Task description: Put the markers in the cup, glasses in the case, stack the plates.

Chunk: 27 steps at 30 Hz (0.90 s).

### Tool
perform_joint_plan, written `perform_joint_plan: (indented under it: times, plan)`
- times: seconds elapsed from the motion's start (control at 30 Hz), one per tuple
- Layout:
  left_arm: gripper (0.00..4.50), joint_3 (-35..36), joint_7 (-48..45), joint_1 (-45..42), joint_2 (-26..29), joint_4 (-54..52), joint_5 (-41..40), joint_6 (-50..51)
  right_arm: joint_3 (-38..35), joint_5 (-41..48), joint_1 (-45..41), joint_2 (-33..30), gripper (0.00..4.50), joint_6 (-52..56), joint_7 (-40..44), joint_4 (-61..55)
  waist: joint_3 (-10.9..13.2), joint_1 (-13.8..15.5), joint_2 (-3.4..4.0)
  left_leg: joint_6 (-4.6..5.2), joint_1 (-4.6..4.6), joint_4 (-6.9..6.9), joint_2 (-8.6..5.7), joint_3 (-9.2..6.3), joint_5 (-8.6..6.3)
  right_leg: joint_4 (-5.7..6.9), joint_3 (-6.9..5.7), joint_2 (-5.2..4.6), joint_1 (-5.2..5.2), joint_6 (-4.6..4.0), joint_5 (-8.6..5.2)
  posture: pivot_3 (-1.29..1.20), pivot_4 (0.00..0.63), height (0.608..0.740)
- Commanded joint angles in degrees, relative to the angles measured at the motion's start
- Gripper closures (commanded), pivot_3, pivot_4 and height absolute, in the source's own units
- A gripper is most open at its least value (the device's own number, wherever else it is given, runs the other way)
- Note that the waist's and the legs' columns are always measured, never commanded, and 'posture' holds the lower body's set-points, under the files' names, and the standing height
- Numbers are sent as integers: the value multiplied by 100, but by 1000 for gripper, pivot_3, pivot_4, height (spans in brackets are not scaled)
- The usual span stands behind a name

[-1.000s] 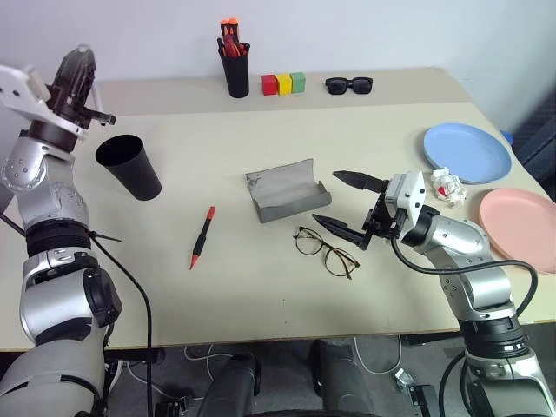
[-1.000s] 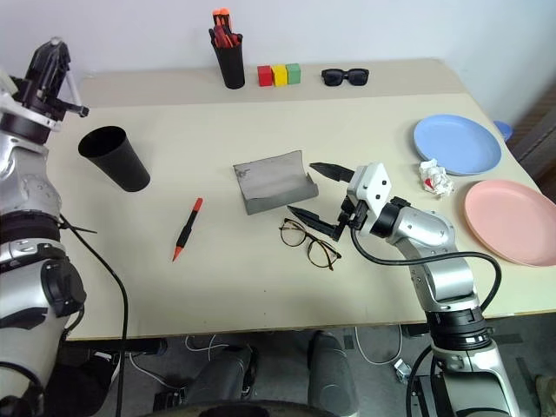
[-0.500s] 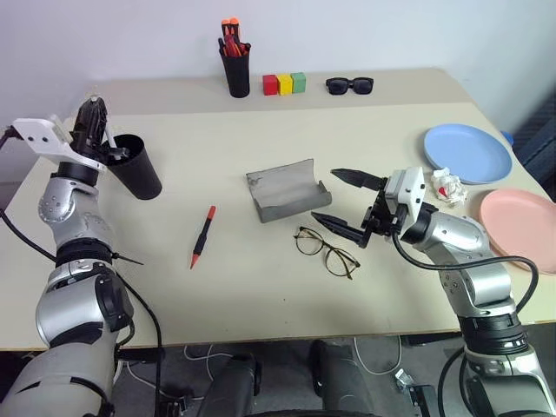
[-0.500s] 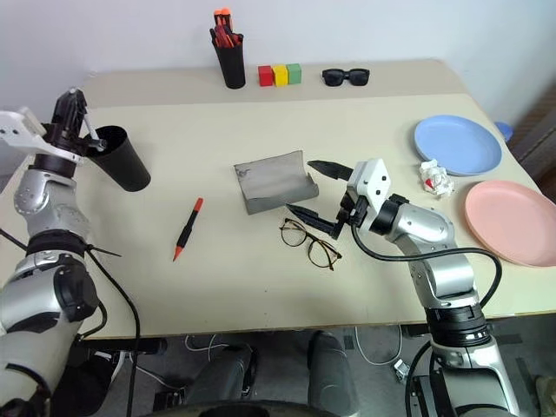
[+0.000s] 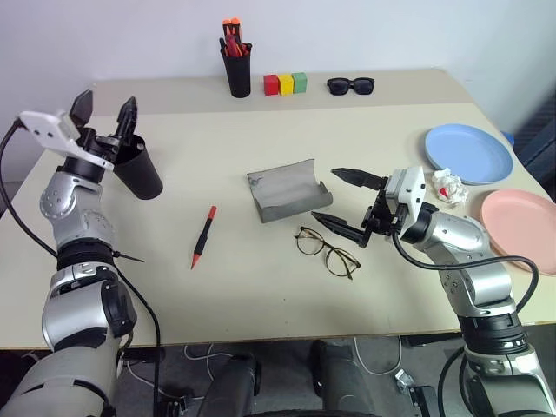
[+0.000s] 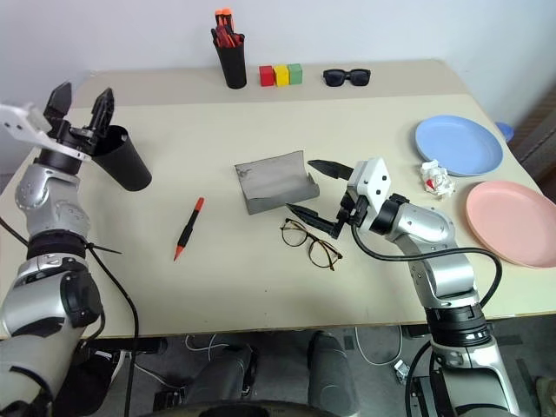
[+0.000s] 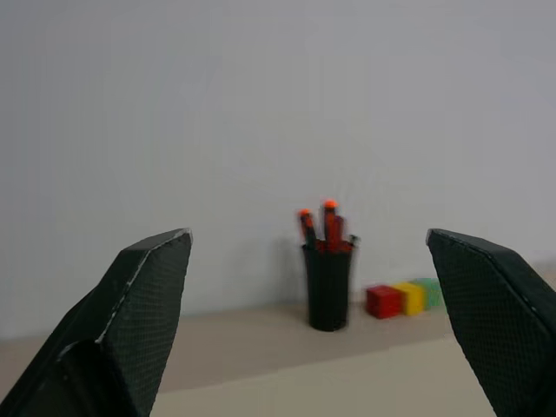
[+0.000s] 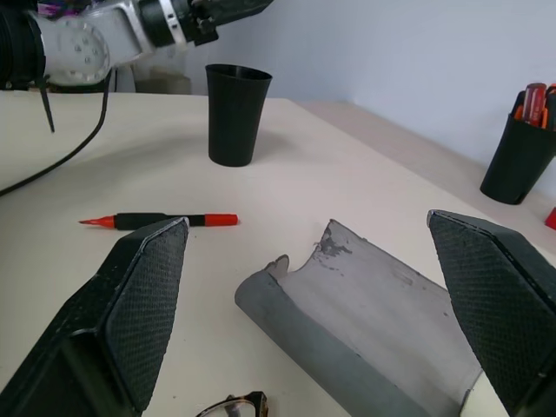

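Okay, your left gripper (image 5: 105, 111) hangs just above the rim of the black cup (image 5: 137, 171), fingers spread wide, nothing between them. Your right gripper (image 5: 347, 201) is spread wide too and empty, held above the table just to the right of the open grey case (image 5: 285, 193). You've got the red-capped marker (image 5: 202, 236) lying flat on the table (image 5: 261, 295), between cup and case. Blue plate (image 5: 467, 152) and pink plate (image 5: 519, 229) lie side by side, unstacked.
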Motion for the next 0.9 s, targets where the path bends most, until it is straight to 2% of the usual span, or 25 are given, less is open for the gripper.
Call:
perform_joint_plan:
  times: [0.03, 0.13, 0.23, 0.37, 0.47, 0.57, 0.67, 0.9]
  plan:
    - [44, -937, 709, 624, 305, -2788, 235, 2578, -189, 159, -110, -43, 0, -12, 45, -82, 0, -17, 0, 0, -1, 0, 1, 0, 0, 2, 3, 0, -1, 0, 0, 0, 150, 740]
    - [44, -1165, 1634, 787, 401, -4595, -132, 4808, -392, 488, -153, -91, 0, 174, 145, -43, 1, -16, -1, 3, -2, -1, 7, 0, -2, 6, 12, 2, -5, 1, 0, 0, 150, 740]
    - [44, -1344, 2432, 749, 445, -5843, -223, 6846, -557, 805, -173, -322, 0, 410, 499, 14, 1, -2, 0, 3, 1, 0, 8, 0, -2, 5, 15, 5, -3, 2, 0, 0, 150, 740]
    - [44, -1468, 2793, 801, 641, -6856, -478, 8983, -610, 1085, -130, -508, 0, 616, 837, -39, 2, -33, 1, 3, 9, -7, 5, 9, -2, 5, 21, 17, -2, 2, -1, 0, 150, 740]
    - [44, -1004, 2948, 736, 256, -7197, -663, 10522, -543, 965, -22, -648, 0, 592, 1029, -75, 2, -20, 2, 3, 11, -9, 9, 11, -2, 6, 24, 23, -2, 1, -1, 0, 150, 740]
    - [44, -801, 3142, 1089, 201, -7265, -924, 10930, -513, 846, 5, -622, 0, 475, 1026, -49, 3, -18, 1, 2, 7, -4, 9, 11, -1, 3, 24, 23, -2, 2, -1, 0, 150, 740]
    - [44, -860, 3211, 1501, 431, -7384, -1235, 10930, -488, 781, 30, -577, 0, 402, 1027, -81, 2, -22, 1, 0, 15, -11, 10, 17, -1, 4, 32, 23, -3, 1, -1, 0, 150, 740]
    - [44, -853, 3659, 2412, 524, -7452, -2119, 10930, -390, 663, 78, -434, 0, 335, 884, -123, 2, 21, 0, -5, 11, -5, 10, 19, -1, -2, 36, 19, 0, 0, -1, 0, 150, 740]
